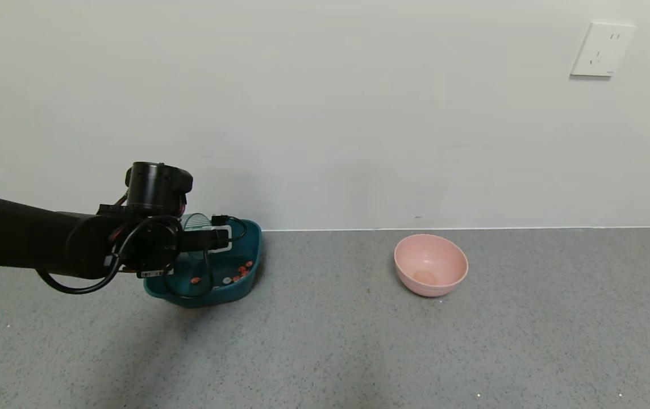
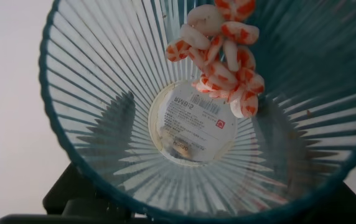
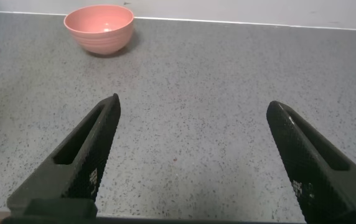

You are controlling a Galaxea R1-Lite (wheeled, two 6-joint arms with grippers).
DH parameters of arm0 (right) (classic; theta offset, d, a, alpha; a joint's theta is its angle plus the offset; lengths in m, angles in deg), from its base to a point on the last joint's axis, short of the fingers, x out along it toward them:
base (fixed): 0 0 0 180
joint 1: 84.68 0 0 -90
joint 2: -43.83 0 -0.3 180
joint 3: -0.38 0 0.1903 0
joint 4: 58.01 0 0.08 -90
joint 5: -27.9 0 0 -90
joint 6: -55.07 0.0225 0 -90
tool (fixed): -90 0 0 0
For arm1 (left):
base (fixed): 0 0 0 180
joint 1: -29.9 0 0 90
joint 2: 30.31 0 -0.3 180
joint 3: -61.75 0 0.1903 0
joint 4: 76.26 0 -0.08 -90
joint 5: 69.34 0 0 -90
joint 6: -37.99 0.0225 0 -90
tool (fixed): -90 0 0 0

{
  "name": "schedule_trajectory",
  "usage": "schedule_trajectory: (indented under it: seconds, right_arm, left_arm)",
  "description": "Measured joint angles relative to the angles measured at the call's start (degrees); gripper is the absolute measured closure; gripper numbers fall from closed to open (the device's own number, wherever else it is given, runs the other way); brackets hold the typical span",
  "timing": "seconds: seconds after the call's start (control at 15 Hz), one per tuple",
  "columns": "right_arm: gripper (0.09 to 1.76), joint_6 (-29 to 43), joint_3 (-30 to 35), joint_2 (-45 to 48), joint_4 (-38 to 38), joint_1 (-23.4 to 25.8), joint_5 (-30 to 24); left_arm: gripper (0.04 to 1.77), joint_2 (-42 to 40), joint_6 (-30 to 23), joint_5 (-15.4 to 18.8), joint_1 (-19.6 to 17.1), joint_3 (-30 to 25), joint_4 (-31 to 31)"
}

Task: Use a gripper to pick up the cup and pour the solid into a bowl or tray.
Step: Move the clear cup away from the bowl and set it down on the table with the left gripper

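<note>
My left gripper [image 1: 209, 239] is shut on the cup [image 1: 195, 221] and holds it tipped on its side over the dark teal tub [image 1: 254, 233]. Several orange-red and white pieces of the solid [image 1: 240, 270] lie on the tub's floor. In the left wrist view I look into the ribbed cup [image 2: 103, 155]. A cluster of the solid [image 2: 224, 56] lies against its wall near the base, and a label shows on its base. My right gripper [image 3: 193, 103] is open and empty above the bare counter. It is out of the head view.
A round pink bowl [image 1: 430, 265] stands on the grey speckled counter to the right of the tub, and it also shows in the right wrist view [image 3: 99, 28]. A white wall with an outlet [image 1: 602, 49] runs along the counter's back edge.
</note>
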Motion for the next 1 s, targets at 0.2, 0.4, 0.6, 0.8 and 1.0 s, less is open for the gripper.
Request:
schedule_trajectory:
  seconds: [0.2,0.4,0.6,0.8,1.0]
  right_arm:
    - [0.14,0.0,0.0,0.0,-0.02,0.0,0.0]
    - [0.14,0.0,0.0,0.0,-0.02,0.0,0.0]
    - [0.14,0.0,0.0,0.02,0.0,0.0,0.0]
    - [0.14,0.0,0.0,0.02,0.0,0.01,0.0]
    - [0.14,0.0,0.0,0.0,0.0,0.0,0.0]
  left_arm:
    - [0.55,-1.05,-14.02,7.84,-2.07,-1.3,-0.11]
    - [0.55,-1.68,-31.09,16.76,-1.96,-0.88,-0.44]
    - [0.55,-2.62,-46.13,26.61,0.33,-0.35,-0.24]
    - [0.55,-3.75,-57.66,31.78,5.78,0.35,0.02]
    - [0.55,-4.11,-64.09,32.39,12.51,0.41,1.05]
